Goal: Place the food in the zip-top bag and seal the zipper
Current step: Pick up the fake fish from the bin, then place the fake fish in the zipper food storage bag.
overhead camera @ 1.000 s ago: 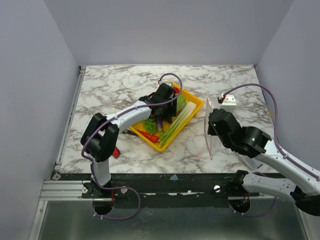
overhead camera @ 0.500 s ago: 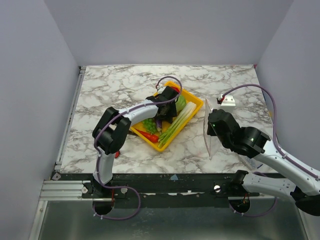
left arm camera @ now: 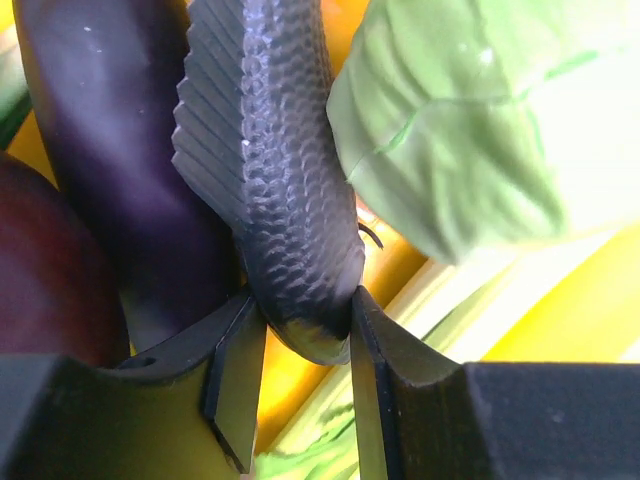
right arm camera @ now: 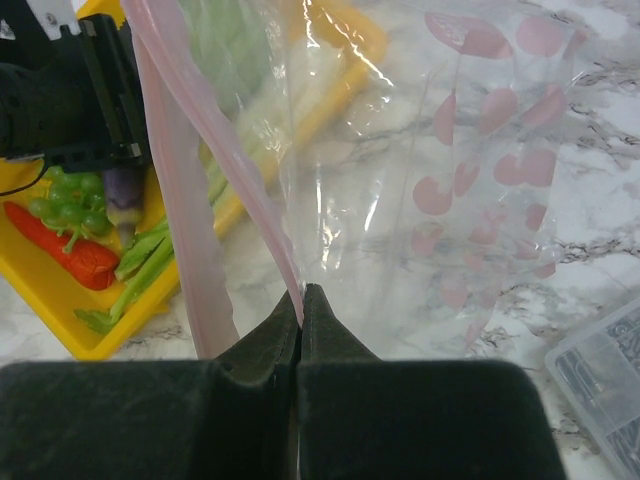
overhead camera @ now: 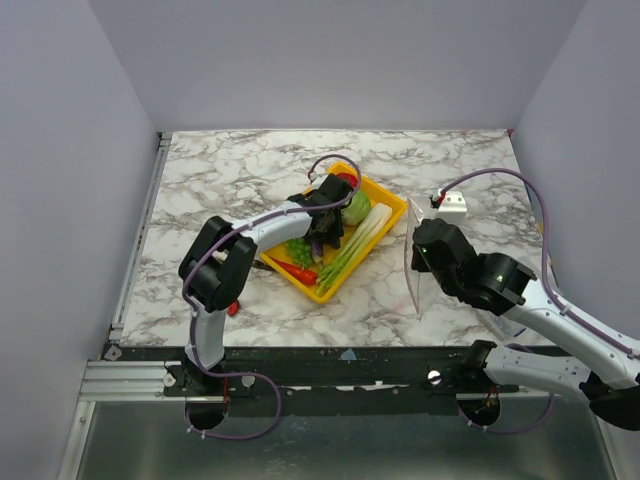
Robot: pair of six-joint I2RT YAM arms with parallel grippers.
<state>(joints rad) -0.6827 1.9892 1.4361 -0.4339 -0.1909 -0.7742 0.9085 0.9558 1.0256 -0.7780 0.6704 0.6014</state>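
The food lies in a yellow tray (overhead camera: 390, 203): green cabbage (overhead camera: 356, 207), pale leek (overhead camera: 358, 238), grapes (overhead camera: 298, 250), red chili (overhead camera: 298, 272). In the left wrist view my left gripper (left arm camera: 305, 330) has both fingers pressed on the end of the dark, scaly fish (left arm camera: 280, 190), between a purple eggplant (left arm camera: 110, 150) and the cabbage (left arm camera: 470, 120). Right of the tray, my right gripper (right arm camera: 300, 292) is shut on the zip-top bag (right arm camera: 420, 200) at its pinkish zipper (right arm camera: 180, 200) and holds it upright (overhead camera: 415, 265), mouth toward the tray.
A red-handled tool (overhead camera: 232, 305) lies by the left arm near the table's front. A small white camera mount sits on my right arm. A clear plastic box (right arm camera: 600, 370) lies on the marble to the bag's right.
My left gripper has dropped lower into the tray and its jaws have narrowed onto the fish. The right gripper still holds the bag, barely moved.
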